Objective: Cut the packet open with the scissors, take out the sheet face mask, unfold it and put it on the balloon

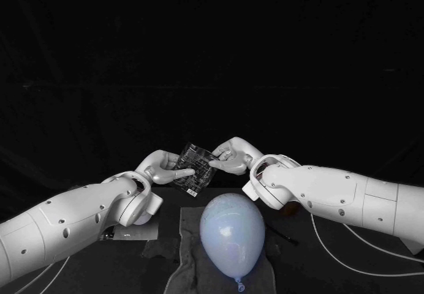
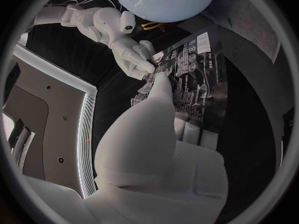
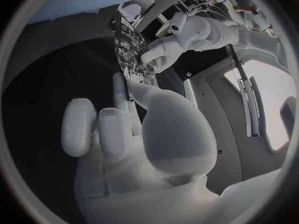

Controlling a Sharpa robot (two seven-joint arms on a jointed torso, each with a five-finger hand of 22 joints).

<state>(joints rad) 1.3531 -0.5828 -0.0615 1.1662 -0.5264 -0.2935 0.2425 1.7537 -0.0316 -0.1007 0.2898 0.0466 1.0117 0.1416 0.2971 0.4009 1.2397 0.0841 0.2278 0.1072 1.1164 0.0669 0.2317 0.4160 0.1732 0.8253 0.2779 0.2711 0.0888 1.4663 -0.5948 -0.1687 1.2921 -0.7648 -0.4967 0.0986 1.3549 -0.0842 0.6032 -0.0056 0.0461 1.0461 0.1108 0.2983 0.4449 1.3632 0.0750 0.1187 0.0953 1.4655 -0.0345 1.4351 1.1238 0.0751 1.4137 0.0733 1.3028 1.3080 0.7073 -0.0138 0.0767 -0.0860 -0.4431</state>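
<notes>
The dark printed packet [image 1: 196,166] is held up above the table, between my two hands. My left hand [image 1: 163,168] grips its lower left side and my right hand [image 1: 231,156] pinches its upper right edge. In the left wrist view the packet [image 2: 196,79] stands past my left hand [image 2: 156,129], with the right hand [image 2: 134,55] pinching its edge. The right wrist view has the packet [image 3: 131,55] edge-on between my right hand [image 3: 137,124] and the left hand [image 3: 168,47]. The pale blue balloon [image 1: 231,236] lies on a grey cloth [image 1: 190,245] below the hands.
A small orange-brown thing [image 1: 290,208] lies half hidden by my right forearm; yellow and red loops [image 2: 149,26] show beside the balloon [image 2: 163,0]. White cables [image 1: 344,257] trail on the table at the right. A dark flat item [image 1: 132,231] lies under my left arm.
</notes>
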